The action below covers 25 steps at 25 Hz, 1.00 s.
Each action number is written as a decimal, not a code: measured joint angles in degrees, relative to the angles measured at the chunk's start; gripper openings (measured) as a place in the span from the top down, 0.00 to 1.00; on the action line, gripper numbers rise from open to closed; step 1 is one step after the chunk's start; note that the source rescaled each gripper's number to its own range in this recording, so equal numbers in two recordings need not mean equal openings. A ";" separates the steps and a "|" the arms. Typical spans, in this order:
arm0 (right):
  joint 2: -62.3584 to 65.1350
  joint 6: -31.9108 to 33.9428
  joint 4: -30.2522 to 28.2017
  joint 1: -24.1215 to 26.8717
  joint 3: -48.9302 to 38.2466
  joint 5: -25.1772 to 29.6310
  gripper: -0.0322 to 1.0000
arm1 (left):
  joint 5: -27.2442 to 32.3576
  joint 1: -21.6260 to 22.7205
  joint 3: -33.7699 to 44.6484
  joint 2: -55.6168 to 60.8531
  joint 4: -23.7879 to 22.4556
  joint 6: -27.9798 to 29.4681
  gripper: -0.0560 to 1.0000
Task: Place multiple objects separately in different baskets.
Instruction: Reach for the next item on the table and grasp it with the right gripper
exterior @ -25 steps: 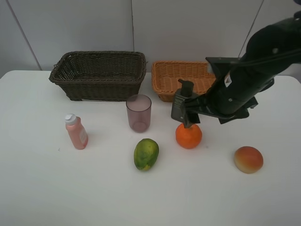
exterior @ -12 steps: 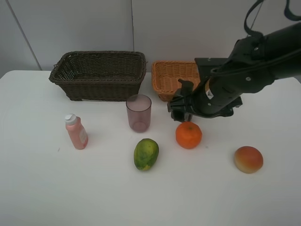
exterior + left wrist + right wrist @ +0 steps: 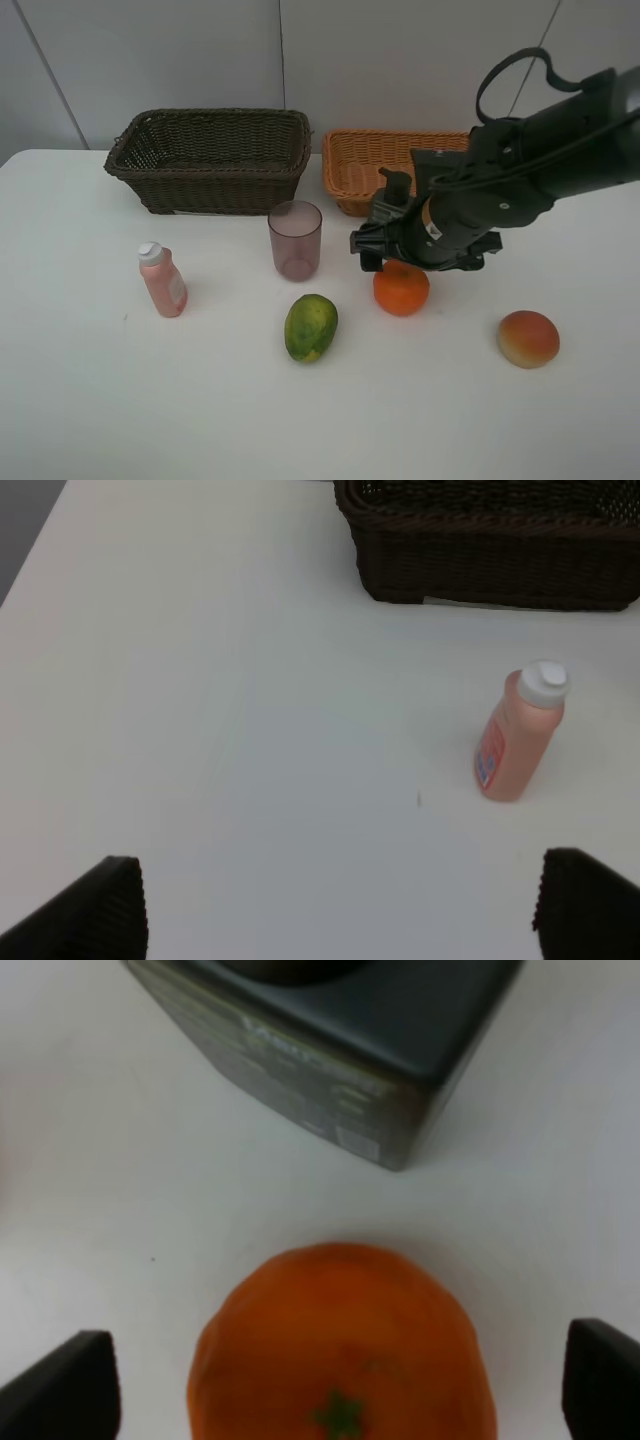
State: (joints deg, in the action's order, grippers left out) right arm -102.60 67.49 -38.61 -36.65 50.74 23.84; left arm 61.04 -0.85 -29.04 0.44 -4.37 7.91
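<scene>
A white, smooth table [image 3: 100, 400] fills the scene, backed by a pale panelled wall [image 3: 400, 60]. At the table's far side stand two rectangular woven baskets: the dark brown basket [image 3: 210, 160], deeper, and just beside it the shallower orange-tan basket [image 3: 375, 160].

The black right arm [image 3: 520, 170] reaches in across the tan basket's front. Its right gripper [image 3: 332, 1382] hangs just above the orange [image 3: 402, 290], jaws spread wide, one finger on each side of the round, dimpled fruit, gripping nothing. Just behind the orange stands the dark, square-sided pump bottle [image 3: 400, 1050].

The left gripper [image 3: 345, 908] is also wide open and empty over bare table, well apart from the upright pink bottle [image 3: 520, 740] with its white cap.

A translucent purplish cup [image 3: 295, 240] stands before the dark basket. An oval green-yellow mango [image 3: 311, 327] lies nearer the front, a red-yellow round fruit [image 3: 528, 338] off to the right.
</scene>
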 joint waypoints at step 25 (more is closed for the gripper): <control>-6.92 4.92 -5.12 0.00 0.00 -2.57 0.41 | 0.00 0.00 0.00 0.00 0.00 0.00 0.00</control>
State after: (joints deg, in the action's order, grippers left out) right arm -109.53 72.41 -43.73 -36.65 50.74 21.27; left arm 61.04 -0.85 -29.04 0.44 -4.37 7.91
